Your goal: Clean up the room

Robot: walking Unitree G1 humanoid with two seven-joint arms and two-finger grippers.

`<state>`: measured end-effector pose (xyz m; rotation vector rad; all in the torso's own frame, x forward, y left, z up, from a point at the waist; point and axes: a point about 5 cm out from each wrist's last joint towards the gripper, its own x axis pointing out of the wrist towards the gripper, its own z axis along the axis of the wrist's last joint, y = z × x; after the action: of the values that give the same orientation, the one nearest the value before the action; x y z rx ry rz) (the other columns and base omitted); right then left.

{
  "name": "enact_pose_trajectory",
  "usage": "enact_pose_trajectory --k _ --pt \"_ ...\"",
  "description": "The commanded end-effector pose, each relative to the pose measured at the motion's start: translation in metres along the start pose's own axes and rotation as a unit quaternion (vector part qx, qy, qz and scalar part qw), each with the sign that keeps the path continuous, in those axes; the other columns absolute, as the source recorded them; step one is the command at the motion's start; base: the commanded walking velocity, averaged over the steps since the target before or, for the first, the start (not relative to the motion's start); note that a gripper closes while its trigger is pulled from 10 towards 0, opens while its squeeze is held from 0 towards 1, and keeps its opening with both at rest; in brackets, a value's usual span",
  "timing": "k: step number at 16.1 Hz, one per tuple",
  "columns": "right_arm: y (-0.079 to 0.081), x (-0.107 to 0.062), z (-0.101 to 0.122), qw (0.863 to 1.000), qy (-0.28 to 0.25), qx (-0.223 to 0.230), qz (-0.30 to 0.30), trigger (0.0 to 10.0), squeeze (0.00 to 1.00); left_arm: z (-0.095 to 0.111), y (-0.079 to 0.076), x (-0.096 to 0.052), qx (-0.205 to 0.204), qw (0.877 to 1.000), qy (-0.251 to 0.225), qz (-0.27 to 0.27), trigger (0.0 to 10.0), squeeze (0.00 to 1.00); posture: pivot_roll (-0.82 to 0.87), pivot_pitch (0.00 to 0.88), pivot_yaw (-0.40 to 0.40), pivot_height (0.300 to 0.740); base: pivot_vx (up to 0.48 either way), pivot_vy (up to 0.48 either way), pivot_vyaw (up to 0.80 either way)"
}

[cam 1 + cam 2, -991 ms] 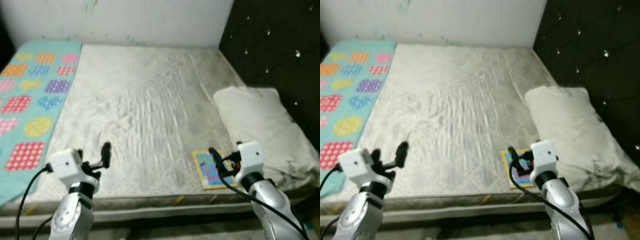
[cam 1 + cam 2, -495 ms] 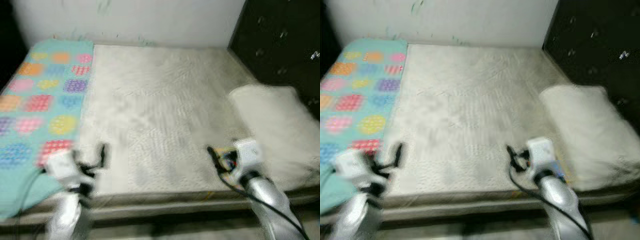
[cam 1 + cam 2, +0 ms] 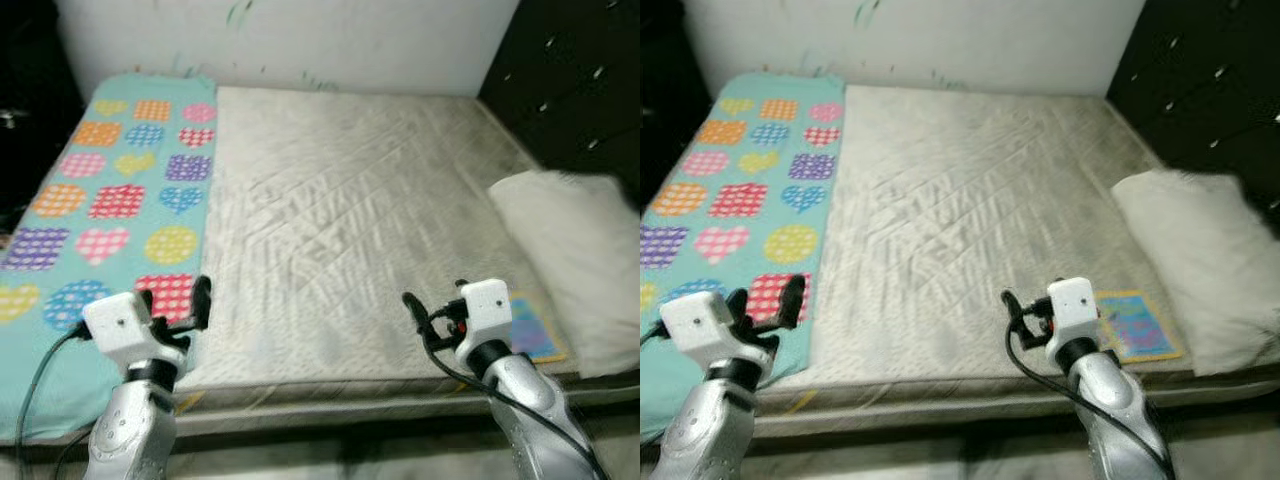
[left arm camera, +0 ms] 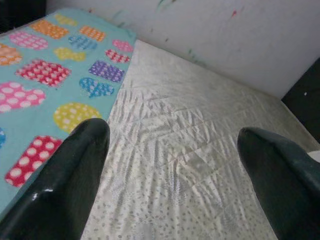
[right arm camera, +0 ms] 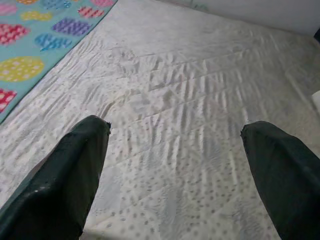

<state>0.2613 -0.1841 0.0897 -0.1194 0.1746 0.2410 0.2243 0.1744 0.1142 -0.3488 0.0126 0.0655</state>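
Note:
A bare pale mattress lies before me. A teal blanket printed with coloured hearts covers its left strip. A white pillow rests at the right side. A small colourful picture book lies flat near the front right edge, next to the pillow. My left gripper hovers open over the blanket's near corner, empty. My right gripper hangs open just left of the book, above the mattress edge, holding nothing. Both wrist views look across the wrinkled sheet between widely spread fingers.
A white wall runs behind the bed. A dark tufted headboard stands at the right. A dark area lies left of the bed. The mattress front edge is close to my arms.
The whole picture has shifted: the camera swung left, showing more blanket and less pillow. Both arms keep the same raised pose with fingers spread.

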Motion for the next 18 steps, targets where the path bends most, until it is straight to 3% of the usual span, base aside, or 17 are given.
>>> enact_pose_trajectory --k 1,6,18 --pt "-0.0057 -0.0002 0.0042 1.000 -0.006 -0.007 -0.006 10.0 0.00 0.0001 -0.0032 -0.0008 -0.001 1.000 0.000 -0.008 10.0 0.00 -0.03 0.057 -0.071 0.740 0.000 0.000 0.00" --pt "-0.0046 0.0001 0.0032 1.000 -0.004 -0.010 -0.008 10.0 0.00 0.0001 -0.0032 -0.0014 -0.005 1.000 0.000 -0.014 10.0 0.00 -0.03 0.060 -0.068 0.740 0.000 0.000 0.00" --pt "-0.0060 -0.0016 -0.0001 1.000 0.003 -0.012 -0.012 10.0 0.00 -0.0014 -0.0045 -0.0023 -0.006 1.000 0.005 -0.018 10.0 0.00 -0.03 0.060 -0.069 0.740 0.216 0.000 0.00"
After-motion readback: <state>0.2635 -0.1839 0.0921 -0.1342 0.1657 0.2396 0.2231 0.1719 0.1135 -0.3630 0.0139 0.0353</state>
